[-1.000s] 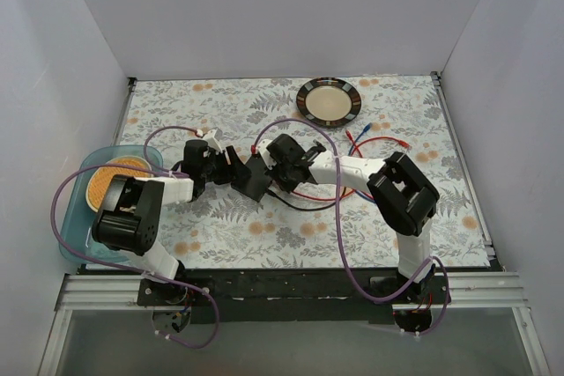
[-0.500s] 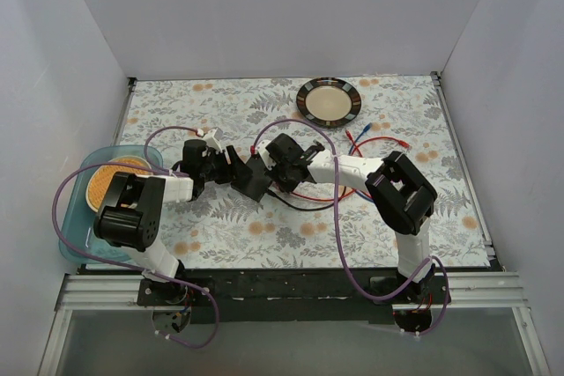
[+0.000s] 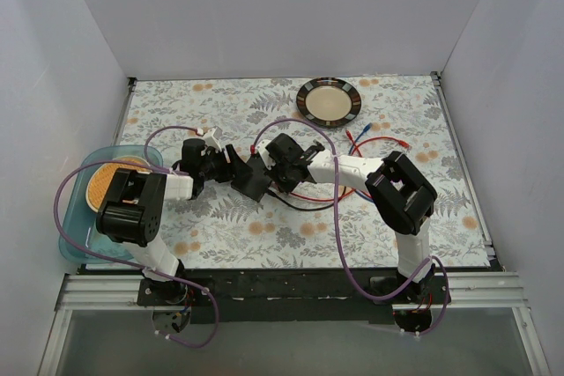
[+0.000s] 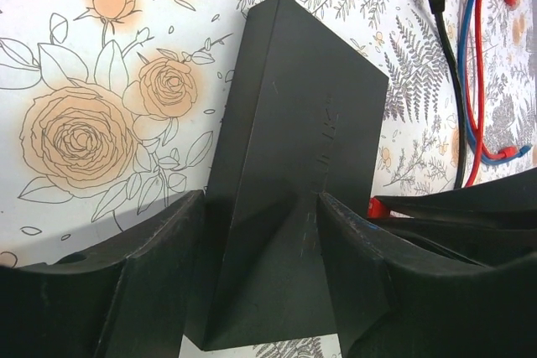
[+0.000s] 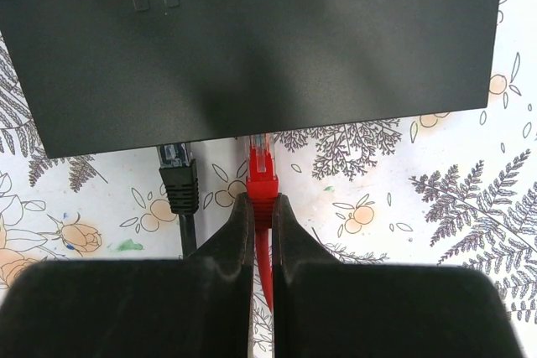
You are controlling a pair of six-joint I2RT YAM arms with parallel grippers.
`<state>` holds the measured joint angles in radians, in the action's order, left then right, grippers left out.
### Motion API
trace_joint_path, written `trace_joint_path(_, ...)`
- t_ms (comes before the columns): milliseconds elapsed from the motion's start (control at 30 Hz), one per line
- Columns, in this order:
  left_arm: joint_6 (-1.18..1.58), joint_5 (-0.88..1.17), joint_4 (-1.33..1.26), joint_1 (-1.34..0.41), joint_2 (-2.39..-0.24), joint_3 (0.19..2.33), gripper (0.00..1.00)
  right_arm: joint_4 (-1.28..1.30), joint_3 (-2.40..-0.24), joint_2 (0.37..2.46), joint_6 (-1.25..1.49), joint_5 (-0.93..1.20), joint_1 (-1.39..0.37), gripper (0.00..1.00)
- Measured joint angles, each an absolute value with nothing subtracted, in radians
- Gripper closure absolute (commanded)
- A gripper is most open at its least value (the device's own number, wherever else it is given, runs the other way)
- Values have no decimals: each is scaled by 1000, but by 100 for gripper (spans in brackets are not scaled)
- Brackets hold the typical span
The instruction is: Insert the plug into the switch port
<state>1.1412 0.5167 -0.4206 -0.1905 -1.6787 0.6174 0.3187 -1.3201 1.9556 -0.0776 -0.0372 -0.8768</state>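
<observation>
The left gripper is closing around the flat black rectangular switch box, one finger by each long face, near the middle of the floral-patterned table cover. The right gripper is clenched on the red cable plug, its fingers pinching the plug's rear boot. The plug's clear tip meets the lower edge of the box below the TP-LINK lettering. The switch port on that edge is hidden under the box's top face, so whether the plug is seated cannot be told. A black cable plug lies just left of the red one, its tip also at that edge. In the top view, a dark-rimmed round plate sits at the far edge. Loose red and blue cables lie right of the grippers, and a teal tray overhangs the left edge. Open cover spans the near side and the far left.
</observation>
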Motion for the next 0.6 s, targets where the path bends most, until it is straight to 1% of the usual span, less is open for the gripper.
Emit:
trace_joint_path(200, 1142, 536, -436, -184, -1695, 623, 48, 317, -1320, 1955, -77, -36, -877, 99)
trace_joint_path(600, 1145, 548, -447, -179, -1705, 624, 49, 316, -1319, 1950, -74, -30, -878, 99)
